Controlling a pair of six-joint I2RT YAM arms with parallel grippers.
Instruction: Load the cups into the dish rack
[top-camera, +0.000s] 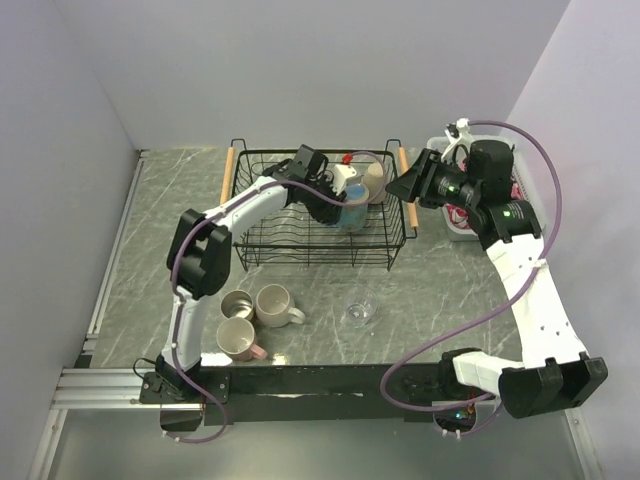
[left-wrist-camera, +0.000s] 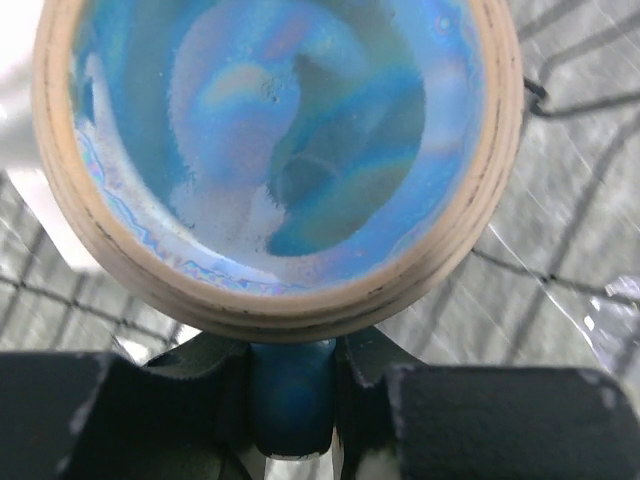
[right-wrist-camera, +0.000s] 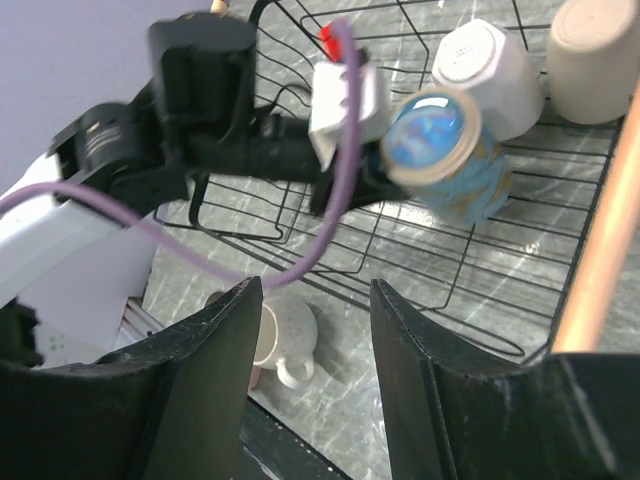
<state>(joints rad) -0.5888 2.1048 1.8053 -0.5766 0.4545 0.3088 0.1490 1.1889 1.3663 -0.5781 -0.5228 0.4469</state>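
The dish rack (top-camera: 262, 205) stands at the middle back of the table. Inside it my left gripper (top-camera: 335, 205) is shut on the handle of the blue mug (top-camera: 352, 215). The mug is upside down. Its glazed base (left-wrist-camera: 280, 150) fills the left wrist view, with the blue handle (left-wrist-camera: 290, 395) pinched between the jaws. An upturned white mug (right-wrist-camera: 490, 70) and a tan cup (right-wrist-camera: 595, 60) stand in the rack beside it. My right gripper (top-camera: 405, 185) hovers open over the rack's right handle (top-camera: 408, 200), holding nothing. A steel cup (top-camera: 237, 305), a second white mug (top-camera: 275, 305), a pink mug (top-camera: 238, 340) and a clear glass (top-camera: 360, 312) sit on the table.
A white basket (top-camera: 462, 228) with pink cloth stands at the right, mostly behind my right arm. Grey walls close the table on the left, back and right. The left arm's purple cable (right-wrist-camera: 300, 260) loops over the rack.
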